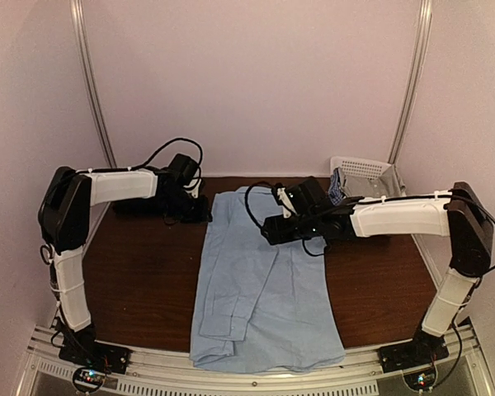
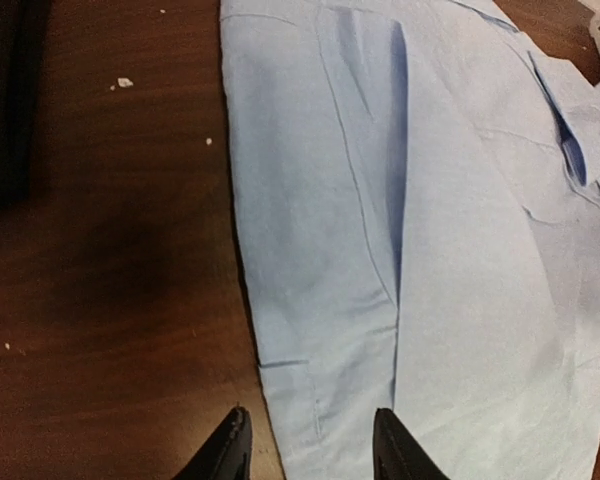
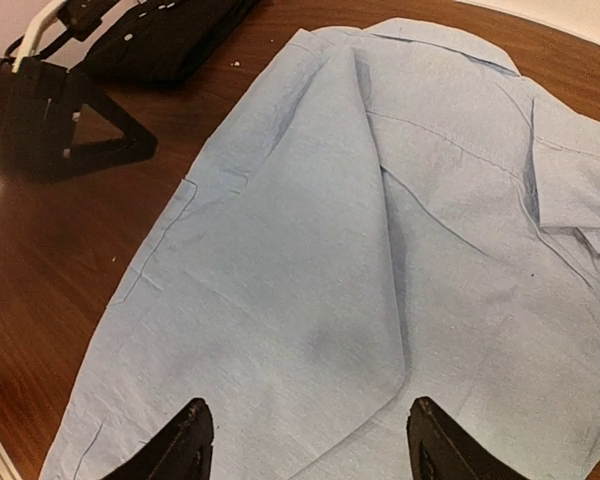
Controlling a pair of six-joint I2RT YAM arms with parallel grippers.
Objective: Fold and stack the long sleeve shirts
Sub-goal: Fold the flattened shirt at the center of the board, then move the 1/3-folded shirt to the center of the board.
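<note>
Basket (image 1: 365,167), far right corner, holding bunched dark cloth (image 1: 338,186). Lying lengthwise on brown table (image 1: 140,280), pale walls around: light blue shirt (image 1: 264,289). Showing in top external and wrist views: left gripper (image 2: 310,445) and right gripper (image 3: 305,440) hovering above it, fingers spread, gripping nothing.

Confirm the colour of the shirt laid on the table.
The shirt is light blue; top external shows best.

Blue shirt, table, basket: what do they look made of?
Blue shirt: thin woven cloth, matte, likely cotton; soft creases and stitched seams. Table: dark wood or wood-look laminate, slight sheen, grain streaks. Basket: white plastic, by its lattice wall.
</note>
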